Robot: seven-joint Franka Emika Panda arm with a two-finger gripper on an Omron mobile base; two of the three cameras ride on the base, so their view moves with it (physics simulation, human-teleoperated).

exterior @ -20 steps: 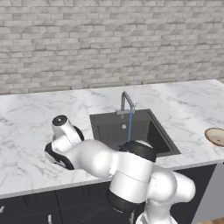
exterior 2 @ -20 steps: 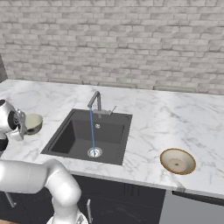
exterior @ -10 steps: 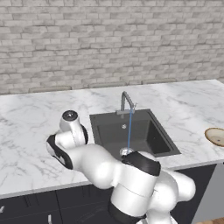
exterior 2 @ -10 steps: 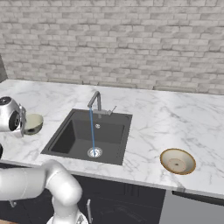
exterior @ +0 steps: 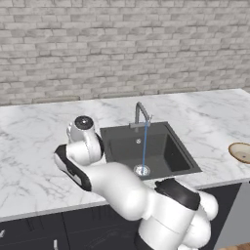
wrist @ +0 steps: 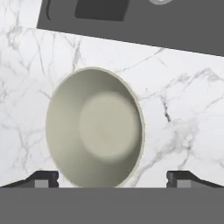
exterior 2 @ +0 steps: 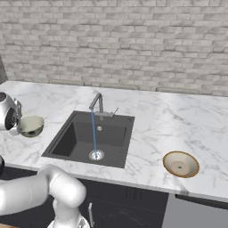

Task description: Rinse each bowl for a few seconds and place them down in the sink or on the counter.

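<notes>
The greenish-cream bowl (wrist: pixel 94 127) sat upright on the counter (wrist: pixel 183 109) just left of the sink (wrist: pixel 175 26), below my pincer (wrist: pixel 112 178), whose jaws stood wide and empty. It looked rigid, glossy and probably slippery; the rim seemed the best hold.
</notes>
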